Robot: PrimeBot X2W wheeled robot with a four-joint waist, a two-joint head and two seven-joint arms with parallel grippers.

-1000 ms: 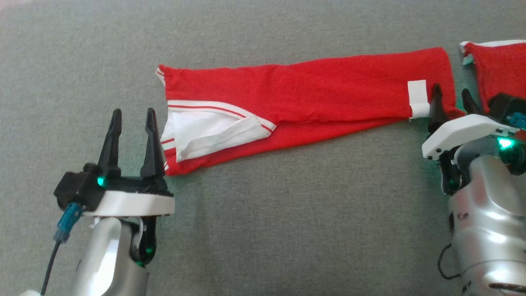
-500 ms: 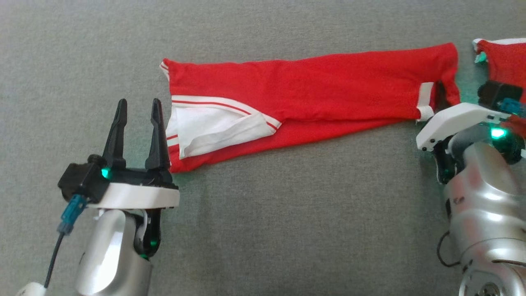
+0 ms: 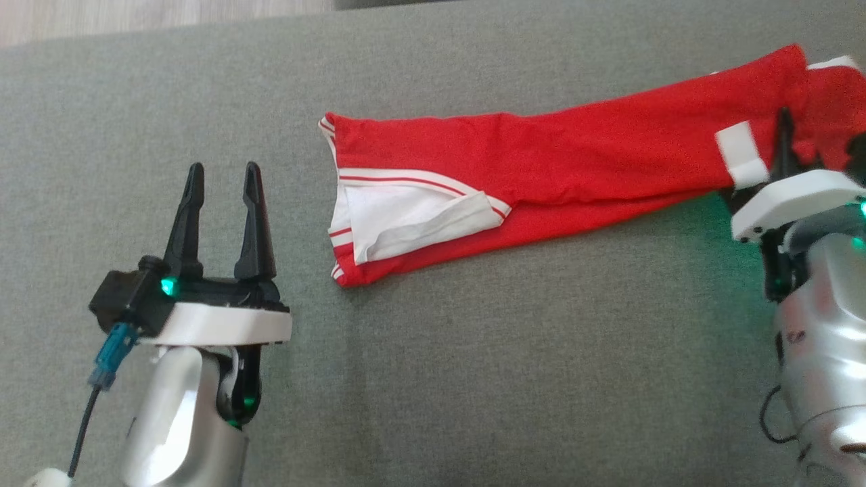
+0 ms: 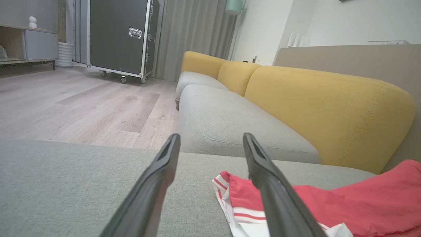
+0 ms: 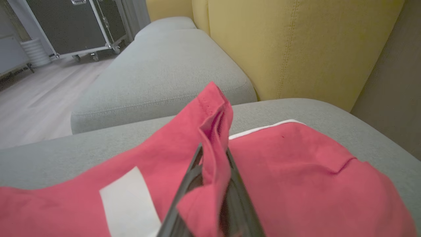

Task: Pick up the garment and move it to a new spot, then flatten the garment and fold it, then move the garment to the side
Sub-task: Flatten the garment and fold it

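Left gripper point(image 3: 223, 166) stands with its two dark fingers spread apart and nothing between them, pointing up the head view above the grey cushion surface point(image 3: 473, 379). Right gripper point(image 3: 791, 128) is closed on the garment point(image 3: 575, 155): in the right wrist view its fingers point(image 5: 184, 194) meet on a raised fold of red cloth, and the pinched edge stands up above the fingertips. Labels: one white rectangular patch point(image 3: 741, 155) sits on the red cloth just beside the right gripper, on its inner side; the right wrist view shows the same patch point(image 5: 130, 197) as plain white, and whether it carries print cannot be told. Garment position: long red piece, lying stretched across the cushion from the centre of the head view to its right edge, the right end lifted slightly at the clamped fold. The opposite end, with a white panel and red-and-white striped trim point(image 3: 406, 213), lies flat and faces the left gripper; a strip of bare cushion separates the two, so they are near but apart. In the left wrist view the gripper point(image 4: 211, 135) points past that striped end, with the red cloth point(image 4: 361, 200) to the right of its right-hand finger. More red cloth with a white edge point(image 5: 296, 164) lies beyond the right gripper, touching the clamped end. A yellow sofa back point(image 4: 329, 108) rises behind the cushion.
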